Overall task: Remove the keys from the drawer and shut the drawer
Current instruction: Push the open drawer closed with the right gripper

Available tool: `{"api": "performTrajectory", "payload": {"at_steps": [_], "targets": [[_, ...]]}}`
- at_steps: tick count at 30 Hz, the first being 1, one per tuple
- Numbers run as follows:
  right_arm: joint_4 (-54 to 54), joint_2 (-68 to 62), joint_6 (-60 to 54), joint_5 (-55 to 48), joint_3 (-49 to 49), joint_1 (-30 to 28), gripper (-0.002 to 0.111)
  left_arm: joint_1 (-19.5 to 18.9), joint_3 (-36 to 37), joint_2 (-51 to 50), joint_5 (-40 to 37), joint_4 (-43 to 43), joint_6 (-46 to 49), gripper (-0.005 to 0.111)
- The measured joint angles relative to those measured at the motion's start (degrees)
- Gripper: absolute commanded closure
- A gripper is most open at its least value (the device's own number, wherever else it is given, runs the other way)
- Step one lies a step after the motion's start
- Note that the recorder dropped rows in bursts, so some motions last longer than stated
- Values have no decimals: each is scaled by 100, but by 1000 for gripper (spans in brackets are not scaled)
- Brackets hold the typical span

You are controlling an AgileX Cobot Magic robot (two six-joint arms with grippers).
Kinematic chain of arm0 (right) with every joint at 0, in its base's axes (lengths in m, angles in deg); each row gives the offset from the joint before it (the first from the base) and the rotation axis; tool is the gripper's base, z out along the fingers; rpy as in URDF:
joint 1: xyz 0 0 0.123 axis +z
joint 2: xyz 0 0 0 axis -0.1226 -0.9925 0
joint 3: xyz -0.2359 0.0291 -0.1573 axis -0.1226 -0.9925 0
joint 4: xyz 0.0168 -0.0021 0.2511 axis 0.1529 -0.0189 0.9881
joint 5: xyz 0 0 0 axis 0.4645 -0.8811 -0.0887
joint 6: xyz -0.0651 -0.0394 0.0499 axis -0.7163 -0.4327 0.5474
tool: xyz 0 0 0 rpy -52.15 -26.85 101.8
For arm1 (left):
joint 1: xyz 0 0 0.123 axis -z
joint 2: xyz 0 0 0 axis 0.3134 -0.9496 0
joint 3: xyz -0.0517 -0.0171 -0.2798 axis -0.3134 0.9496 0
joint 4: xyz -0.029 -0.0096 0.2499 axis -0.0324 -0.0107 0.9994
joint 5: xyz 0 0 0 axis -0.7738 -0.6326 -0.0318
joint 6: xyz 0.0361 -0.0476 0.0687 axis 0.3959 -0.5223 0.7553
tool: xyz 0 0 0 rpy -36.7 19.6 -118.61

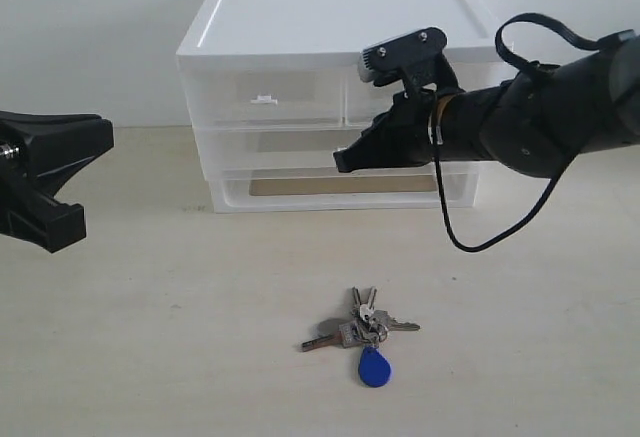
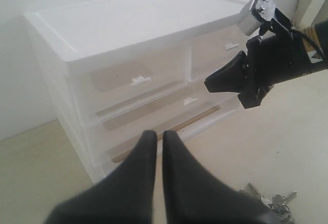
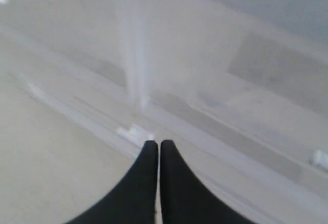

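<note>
Lying loose on the pale beige counter [image 1: 150, 337], the small bunch of silver metal keys [image 1: 362, 332] with its round blue plastic fob [image 1: 374, 368] is already out, well in front of the unit, nothing touching it. Likely light, with stiff pieces floppy on the ring and slick metal. Best hold would be the ring cluster or the flat fob, not a single key blade.

Wide shallow translucent plastic drawer [image 1: 270, 145] sits under the two half-width drawers [image 1: 265, 97] of the white-topped plastic drawer unit [image 1: 330, 17]. It looks close to flush, but whether it is fully home cannot be told. Thin plastic, probably light and easy-sliding. A push at the small white centre tab handle [image 3: 134, 130] would run it straight, while an off-centre push may skew it or shift the whole unit.

Right pincer [image 3: 155, 144] is closed and empty, its tips in the air in front of the unit, short of that tab. Judged step: drawing back from the unit. Left pincer [image 2: 155, 134] is also closed and empty, hanging well off to the left side, pointed toward the unit.

Counter is smooth, matte and bare apart from the unit and keys. Plain white wall [image 1: 90, 17] behind, with even light. The right wrist view is blurry.
</note>
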Motion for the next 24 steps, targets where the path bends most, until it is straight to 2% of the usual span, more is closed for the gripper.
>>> {"api": "performTrajectory", "payload": {"at_steps": [5,12,18,24], "targets": [[-69,827,-2,4,-414,293,108,0,0,0,0,0,35,102],[-74,2043,-90,116,-1484,306,108,0,92,0,11,-22,48,102],[961,1220,-702,779,-1885,-39,108,0,292,0,467,-144,48,102],[1244,294,-878,778,-1347,-230,108,0,429,0,443,-144,48,102]]}}
